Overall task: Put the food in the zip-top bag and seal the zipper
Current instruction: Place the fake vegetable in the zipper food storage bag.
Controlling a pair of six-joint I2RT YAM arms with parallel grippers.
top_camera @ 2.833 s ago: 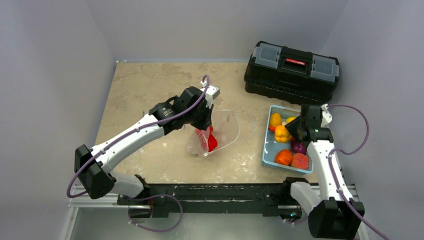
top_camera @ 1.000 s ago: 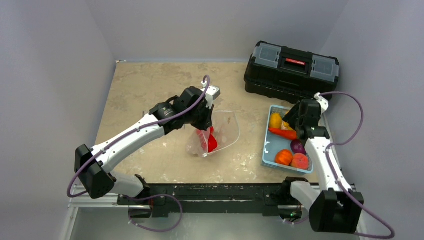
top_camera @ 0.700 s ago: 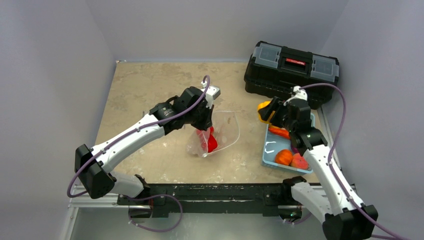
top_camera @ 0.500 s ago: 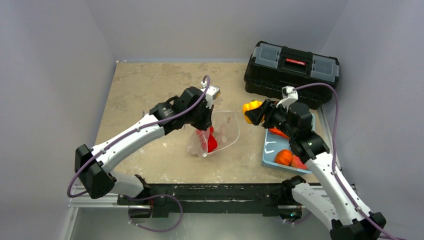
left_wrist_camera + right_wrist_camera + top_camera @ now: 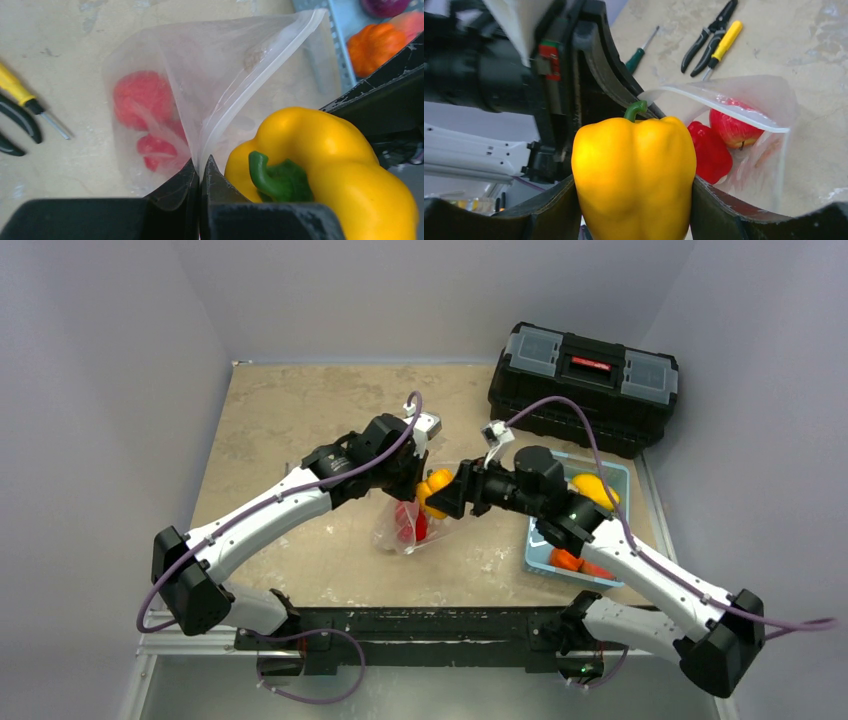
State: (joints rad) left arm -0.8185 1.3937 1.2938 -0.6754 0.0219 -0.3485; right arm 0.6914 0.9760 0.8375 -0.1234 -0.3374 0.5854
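Observation:
The clear zip-top bag [image 5: 440, 510] lies mid-table with its mouth held up. My left gripper [image 5: 200, 172] is shut on the bag's mouth edge with the zipper strip [image 5: 250, 95]; it also shows in the top view [image 5: 408, 472]. Two red foods [image 5: 145, 112] lie inside the bag, also seen in the right wrist view [image 5: 719, 140]. My right gripper [image 5: 634, 210] is shut on a yellow bell pepper [image 5: 634, 175] with a green stem, held at the bag's mouth right beside the left gripper [image 5: 437, 488]. More food [image 5: 590, 488] stays in the blue tray [image 5: 618, 472].
A black toolbox [image 5: 583, 372] stands at the back right. A yellow-handled screwdriver [image 5: 724, 42], black pliers [image 5: 706, 37] and a green-handled screwdriver [image 5: 638, 56] lie on the table beyond the bag. An orange food [image 5: 375, 45] shows in the tray.
My right gripper took the yellow pepper from the tray and carried it left across the table to the bag's mouth. The left gripper kept holding the bag edge.

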